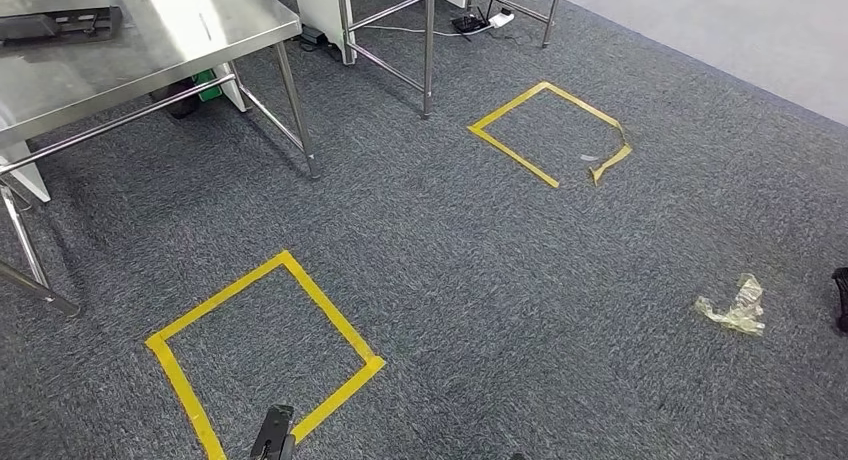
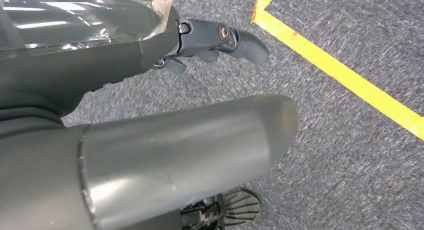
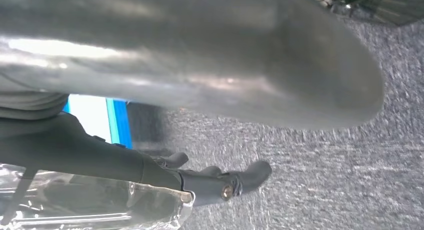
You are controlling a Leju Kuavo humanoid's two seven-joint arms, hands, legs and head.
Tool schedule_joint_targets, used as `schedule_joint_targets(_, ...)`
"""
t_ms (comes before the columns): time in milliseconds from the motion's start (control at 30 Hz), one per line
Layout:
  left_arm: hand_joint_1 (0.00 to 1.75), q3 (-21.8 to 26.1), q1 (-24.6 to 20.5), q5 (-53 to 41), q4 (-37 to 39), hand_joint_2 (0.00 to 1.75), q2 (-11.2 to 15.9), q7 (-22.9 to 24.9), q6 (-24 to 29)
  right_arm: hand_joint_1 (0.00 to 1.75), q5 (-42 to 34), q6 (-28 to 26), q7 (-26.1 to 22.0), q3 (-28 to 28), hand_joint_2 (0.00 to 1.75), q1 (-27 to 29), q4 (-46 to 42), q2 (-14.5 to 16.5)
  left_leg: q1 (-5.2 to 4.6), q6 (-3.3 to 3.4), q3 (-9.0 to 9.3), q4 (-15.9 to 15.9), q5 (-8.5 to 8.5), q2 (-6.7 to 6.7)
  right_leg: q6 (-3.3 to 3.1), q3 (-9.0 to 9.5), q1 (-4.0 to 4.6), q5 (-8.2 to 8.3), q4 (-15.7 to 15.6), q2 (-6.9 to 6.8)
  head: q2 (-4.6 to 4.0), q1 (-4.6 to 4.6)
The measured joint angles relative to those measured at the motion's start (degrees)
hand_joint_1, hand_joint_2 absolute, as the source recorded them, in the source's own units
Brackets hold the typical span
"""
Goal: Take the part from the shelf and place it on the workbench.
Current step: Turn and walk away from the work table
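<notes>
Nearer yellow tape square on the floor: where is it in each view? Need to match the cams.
Head view: the yellow tape square lies lower left, on the carpet.
Left wrist view: a yellow tape strip with a corner runs along the upper right; likely the same square.
Right wrist view: not in it.
Shared landmark: the grey carpet, in all three views.
</notes>
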Motion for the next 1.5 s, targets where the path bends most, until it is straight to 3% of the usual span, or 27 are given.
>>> schedule_joint_targets(33,0.0,0.08,-0.04,-0.01,-0.09,0.0,-0.03,-0.02,0.01,0.0,0.0,0.0,0.0,0.0,0.0,0.12,0.0,-0.03,-0.12,0.51,0.01,-0.18,0.24,0.74,0.35,-0.33,-0.09,0.11,0.04,-0.22,0.0,-0.01)
schedule_joint_targets(100,0.0,0.18,-0.13,-0.03,-0.25,0.0,-0.09,-0.1,0.04,0.0,0.02,0.01,0.0,0.0,0.0,0.16,-0.01,-0.02,-0.16,1.46,0.05,-0.59,0.63,2.31,0.52,-2.0,0.04,-1.17,2.62,-3.11,0.0,0.28)
schedule_joint_targets(167,0.0,0.29,-0.01,-0.1,-0.28,0.0,-0.12,-0.15,0.08,0.0,0.12,0.03,0.0,0.0,0.0,-0.09,-0.01,0.07,-0.37,1.97,-0.08,-0.7,0.69,4.14,0.3,-5.56,0.21,-4.5,9.88,-6.37,-0.01,0.63)
schedule_joint_targets(233,0.0,0.51,0.15,-0.22,-0.27,0.0,-0.1,-0.16,0.11,0.0,0.28,0.1,0.0,0.0,0.0,-0.14,-0.01,0.1,-0.57,2.08,-0.21,-0.68,0.67,6.0,0.48,-8.62,0.19,-6.89,16.54,-7.06,-0.01,0.72)
schedule_joint_targets(267,0.0,0.68,0.17,-0.33,-0.27,0.0,-0.09,-0.17,0.14,0.0,0.36,0.14,0.0,0.0,0.0,-0.05,-0.01,0.1,-0.61,2.07,-0.22,-0.68,0.66,6.77,0.77,-8.59,0.18,-6.86,16.99,-7.18,-0.01,0.74)
schedule_joint_targets(300,0.0,0.85,0.17,-0.45,-0.28,0.0,-0.09,-0.22,0.15,0.0,0.45,0.18,0.0,0.0,0.0,0.04,0.0,0.08,-0.63,2.04,-0.19,-0.67,0.64,7.49,1.13,-7.23,0.18,-5.97,14.82,-7.48,0.0,0.76)
schedule_joint_targets(367,0.0,1.2,0.16,-0.67,-0.32,0.0,-0.16,-0.37,0.21,0.0,0.63,0.2,0.0,0.0,0.0,0.0,-0.01,0.01,-0.74,1.85,-0.03,-0.66,0.51,8.74,1.4,-2.27,0.45,-3.22,6.14,-9.64,-0.01,0.8)
schedule_joint_targets(433,0.0,1.61,0.17,-0.9,-0.33,0.0,-0.26,-0.53,0.4,0.0,0.81,0.23,0.0,0.0,0.0,-0.24,-0.03,-0.02,-1.02,1.4,0.17,-0.62,0.29,9.82,0.74,0.94,1.05,-1.39,0.44,-11.55,-0.01,0.75)
schedule_joint_targets(500,0.0,2.08,0.16,-1.41,-0.38,0.0,-0.4,-0.56,0.56,0.0,0.95,0.32,0.04,0.0,0.0,-0.31,-0.04,-0.09,-1.18,0.88,0.46,-0.73,0.17,10.86,-0.05,0.98,1.45,-0.91,-0.12,-11.03,0.0,0.68)
schedule_joint_targets(533,0.0,2.32,0.14,-1.67,-0.49,0.0,-0.47,-0.54,0.6,0.0,0.98,0.37,0.08,0.0,0.0,-0.24,-0.04,-0.14,-1.08,0.55,0.56,-0.7,0.02,10.89,-0.42,0.99,1.05,-0.74,-0.24,-10.4,0.0,0.66)
schedule_joint_targets(600,0.0,2.77,0.08,-2.07,-0.69,0.0,-0.52,-0.55,0.75,0.0,1.03,0.42,0.18,-0.01,0.0,-0.21,-0.04,-0.21,-0.82,-0.06,0.03,1.07,-1.54,8.59,-1.26,1.18,0.34,-0.35,-0.63,-9.17,0.0,0.46)
schedule_joint_targets(667,0.0,3.27,0.24,-2.57,-0.75,0.0,-0.48,-0.52,0.93,0.0,1.04,0.43,0.14,-0.02,0.0,-0.41,-0.04,-0.24,-0.62,-0.41,-2.71,7.38,-5.24,5.35,-1.96,1.3,0.08,-0.09,-0.77,-7.89,0.0,0.2)
schedule_joint_targets(733,0.0,3.85,0.6,-3.18,-0.75,0.0,-0.45,-0.37,0.99,0.0,1.05,0.48,0.04,-0.03,0.0,-0.49,-0.04,-0.26,-0.56,-0.62,-6.09,14.41,-8.03,4.35,-2.19,1.18,0.12,-0.03,-0.73,-6.42,0.0,0.11)
schedule_joint_targets(767,0.0,4.11,0.72,-3.44,-0.75,0.0,-0.44,-0.32,0.99,0.0,1.05,0.51,0.02,-0.03,0.0,-0.43,-0.04,-0.27,-0.47,-0.74,-6.7,15.41,-7.74,4.25,-2.18,1.16,0.09,-0.03,-0.66,-5.6,0.0,0.1)
schedule_joint_targets(833,0.0,4.49,0.8,-3.74,-0.76,0.0,-0.42,-0.27,0.99,0.0,1.05,0.52,0.0,-0.04,0.0,-0.33,-0.04,-0.3,-0.02,-1.01,-4.64,10.79,-4.13,3.88,-2.07,1.14,-0.12,-0.07,-0.3,-3.94,0.0,0.1)
schedule_joint_targets(900,0.0,4.74,0.77,-3.89,-0.77,0.0,-0.45,-0.27,0.96,0.0,1.05,0.52,-0.02,-0.04,0.0,-0.41,-0.04,-0.33,0.62,-1.32,-1.23,3.62,-1.06,1.52,-1.57,0.76,-0.16,-0.26,0.46,-2.46,0.0,0.04)
schedule_joint_targets(967,0.0,5.06,0.76,-4.27,-0.79,0.0,-0.53,-0.17,0.87,0.0,1.04,0.49,-0.1,-0.05,0.0,-0.44,-0.04,-0.37,0.66,-0.95,-0.1,0.94,-0.65,-0.02,-0.65,0.0,-0.01,-0.21,0.8,-1.32,0.0,0.01)
schedule_joint_targets(1033,0.0,5.47,0.71,-4.93,-0.9,0.0,-0.6,-0.02,0.77,0.0,1.07,0.43,-0.16,-0.08,0.0,-0.28,-0.04,-0.45,0.31,0.13,-0.26,0.75,-0.38,1.05,0.29,-0.75,0.01,0.21,0.52,-0.43,0.0,0.04)
schedule_joint_targets(1100,0.0,5.9,0.57,-5.64,-1.14,0.0,-0.71,0.04,0.6,0.0,1.15,0.42,-0.17,-0.11,0.0,-0.2,-0.04,-0.49,0.21,1.26,-0.2,0.29,0.05,2.38,0.63,-2.01,0.06,-0.42,2.13,-2.42,0.0,0.19)
schedule_joint_targets(1167,0.0,6.34,0.54,-6.27,-1.29,0.0,-0.77,0.1,0.34,0.0,1.25,0.42,-0.17,-0.14,0.0,-0.37,-0.04,-0.43,0.05,1.97,-0.18,0.03,0.2,4.01,0.39,-5.08,0.19,-3.1,8.23,-5.74,0.0,0.59)
schedule_joint_targets(1233,0.0,6.82,0.64,-6.79,-1.29,0.0,-0.73,0.24,0.1,0.0,1.3,0.42,-0.17,-0.21,0.0,-0.48,-0.04,-0.4,-0.18,2.15,-0.28,0.04,0.16,5.76,0.36,-8.75,0.23,-5.88,15.84,-6.89,-0.01,0.84)
schedule_joint_targets(1267,0.0,7.04,0.67,-7.08,-1.29,0.0,-0.71,0.33,-0.04,0.0,1.31,0.42,-0.18,-0.27,0.0,-0.42,-0.04,-0.41,-0.24,2.17,-0.3,0.04,0.12,6.6,0.56,-9.49,0.2,-6.31,17.58,-7.1,-0.01,0.83)
schedule_joint_targets(1300,0.0,7.2,0.66,-7.39,-1.29,0.0,-0.68,0.42,-0.23,0.0,1.31,0.42,-0.2,-0.36,0.0,-0.33,-0.04,-0.43,-0.26,2.13,-0.28,0.05,0.09,7.34,0.88,-8.93,0.18,-5.82,16.77,-7.34,-0.01,0.86)
schedule_joint_targets(1367,0.0,7.47,0.61,-8.01,-1.32,0.0,-0.68,0.61,-0.58,0.0,1.31,0.42,-0.27,-0.51,0.0,-0.29,-0.05,-0.47,-0.3,1.92,-0.09,0.05,-0.06,8.63,1.42,-4.57,0.26,-3.21,9.13,-9.04,0.0,0.9)
schedule_joint_targets(1433,0.0,7.68,0.58,-8.33,-1.4,0.0,-0.64,0.71,-0.73,0.0,1.31,0.41,-0.32,-0.58,0.0,-0.52,-0.07,-0.49,-0.6,1.38,0.24,0.04,-0.39,9.72,1.0,-0.58,0.81,-1.15,2.24,-11.63,-0.01,0.86)
schedule_joint_targets(1467,0.0,7.77,0.57,-8.42,-1.44,0.0,-0.61,0.73,-0.75,0.0,1.32,0.4,-0.34,-0.58,0.0,-0.6,-0.08,-0.49,-0.76,1.09,0.43,0.02,-0.55,10.28,0.55,0.21,1.11,-0.73,0.82,-12.32,-0.01,0.8)
schedule_joint_targets(1500,0.0,7.85,0.56,-8.48,-1.5,0.0,-0.57,0.74,-0.77,0.0,1.32,0.4,-0.36,-0.59,0.0,-0.62,-0.09,-0.52,-0.86,0.8,0.65,-0.09,-0.65,10.86,0.11,0.17,1.36,-0.62,0.63,-12.04,-0.01,0.72)
